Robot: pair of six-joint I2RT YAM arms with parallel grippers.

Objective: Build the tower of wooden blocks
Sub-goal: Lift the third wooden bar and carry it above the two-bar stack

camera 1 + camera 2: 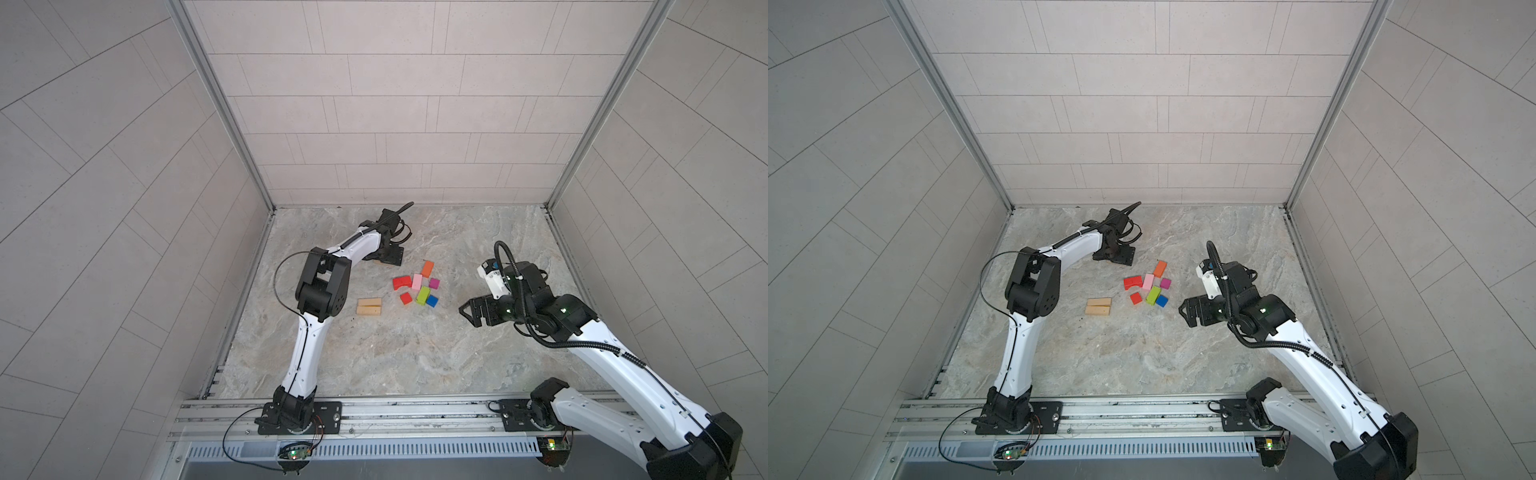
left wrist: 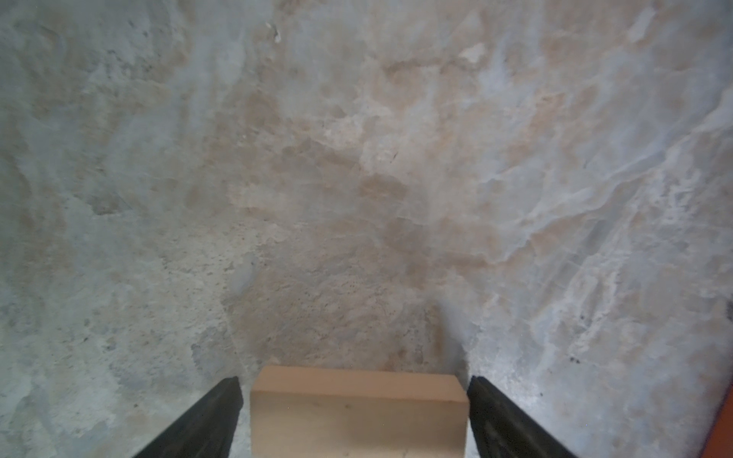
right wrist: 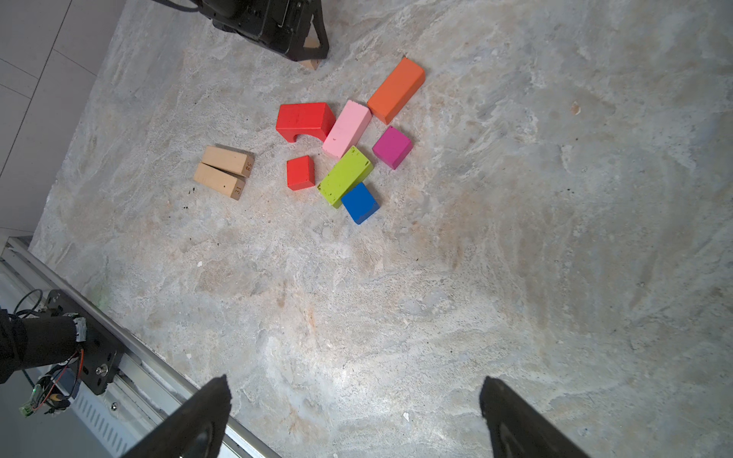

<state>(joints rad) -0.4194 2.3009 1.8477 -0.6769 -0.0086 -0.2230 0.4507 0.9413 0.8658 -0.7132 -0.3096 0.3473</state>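
- Left gripper (image 2: 354,382) is straddling a tan bar (image 2: 357,416) behind the red arch (image 3: 303,119), jaws unclenched.
- Right gripper (image 3: 354,386) is hovering released, empty, well apart from the arch.
- Other wood blocks (image 3: 345,174) are lying loose around the arch.

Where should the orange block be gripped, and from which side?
Orange block: probably best from straight above, pinching its two long sides mid-length. It lies flat with both long sides clear; the pink block crowds only one end corner.
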